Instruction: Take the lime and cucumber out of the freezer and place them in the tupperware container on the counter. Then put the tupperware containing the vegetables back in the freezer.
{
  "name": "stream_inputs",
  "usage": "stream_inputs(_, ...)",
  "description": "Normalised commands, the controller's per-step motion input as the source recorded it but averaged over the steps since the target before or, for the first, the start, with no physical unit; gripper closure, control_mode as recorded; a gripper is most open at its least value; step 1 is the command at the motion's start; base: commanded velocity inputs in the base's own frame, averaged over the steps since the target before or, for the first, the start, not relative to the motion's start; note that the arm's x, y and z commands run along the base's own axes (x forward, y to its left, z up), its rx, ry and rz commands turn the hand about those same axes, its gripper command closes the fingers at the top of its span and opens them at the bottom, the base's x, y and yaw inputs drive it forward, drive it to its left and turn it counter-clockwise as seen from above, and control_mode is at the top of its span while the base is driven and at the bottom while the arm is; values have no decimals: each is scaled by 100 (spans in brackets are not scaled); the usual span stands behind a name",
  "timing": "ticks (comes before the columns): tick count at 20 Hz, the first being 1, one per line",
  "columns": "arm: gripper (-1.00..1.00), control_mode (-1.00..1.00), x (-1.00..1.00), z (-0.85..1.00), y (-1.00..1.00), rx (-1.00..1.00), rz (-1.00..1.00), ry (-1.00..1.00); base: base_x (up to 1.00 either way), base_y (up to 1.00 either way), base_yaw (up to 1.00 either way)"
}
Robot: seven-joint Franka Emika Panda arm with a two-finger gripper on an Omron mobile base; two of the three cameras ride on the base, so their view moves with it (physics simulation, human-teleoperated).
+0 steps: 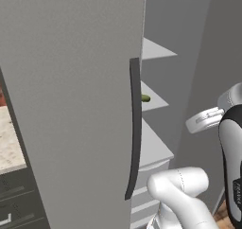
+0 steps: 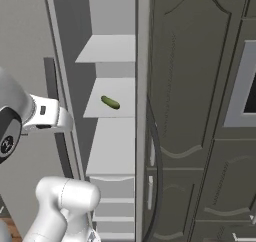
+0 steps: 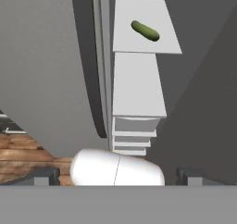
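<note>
The freezer's big grey door [image 1: 71, 105] stands swung open, its dark curved handle [image 1: 135, 128] at the edge. On a pale middle shelf [image 2: 122, 93] inside lies the dark green cucumber [image 2: 110, 102], also seen in the hand view [image 3: 145, 30] and as a tip past the door edge [image 1: 145, 98]. My gripper [image 3: 118, 177] is open, with its fingertips [image 3: 40, 177] far apart and nothing between them. It hangs in front of the freezer, well short of the cucumber's shelf. The lime and the tupperware container are out of view.
A strip of the beige counter [image 1: 8, 138] over dark drawers [image 1: 14, 199] shows left of the open door. Dark panelled cabinet fronts [image 2: 200, 111] stand right of the freezer. Pale drawers [image 2: 114, 196] fill the freezer's lower part. Wooden floor [image 3: 28, 153] lies below.
</note>
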Motion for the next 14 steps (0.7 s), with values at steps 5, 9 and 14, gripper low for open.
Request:
stream_inputs(5, -100, 100, 0, 0, 0, 0, 0, 0, 0, -6, 0)
stream_inputs(9, -100, -100, 31, 0, -16, 6, 0, 3, 0, 0, 0)
stream_inputs(14, -100, -100, 6, -2, -18, 8, 0, 4, 0, 0, 0)
